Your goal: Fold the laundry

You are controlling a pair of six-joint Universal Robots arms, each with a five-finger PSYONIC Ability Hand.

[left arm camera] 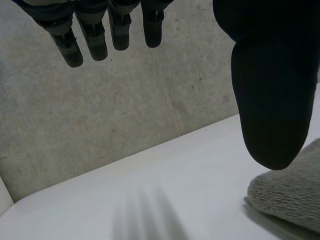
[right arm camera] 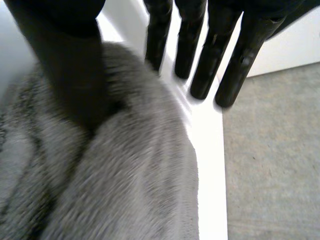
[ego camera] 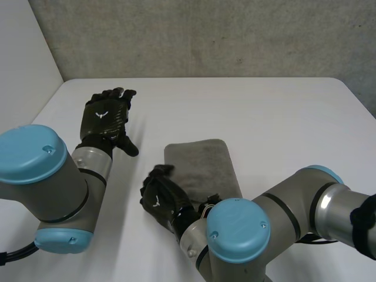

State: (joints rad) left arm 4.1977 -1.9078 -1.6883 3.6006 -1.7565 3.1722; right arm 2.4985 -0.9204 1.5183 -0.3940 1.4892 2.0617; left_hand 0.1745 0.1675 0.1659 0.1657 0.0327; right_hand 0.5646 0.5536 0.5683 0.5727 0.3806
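— Status of towel [ego camera: 202, 167]?
— Grey, fuzzy, folded flat, centre of counter [ego camera: 264, 106].
— Hands?
— At 10 o'clock, left hand [ego camera: 107, 114]: fingers [left arm camera: 95, 42] straight, empty. At 7 o'clock edge, right hand [ego camera: 163, 197]; per wrist view, thumb on pile, fingers straight, nothing gripped.

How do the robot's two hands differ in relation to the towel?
The left hand is over table, apart from the folded grey towel; the right hand is at the towel's edge. The left thumb is clear of it; the right thumb rests on it. Both are black and open.
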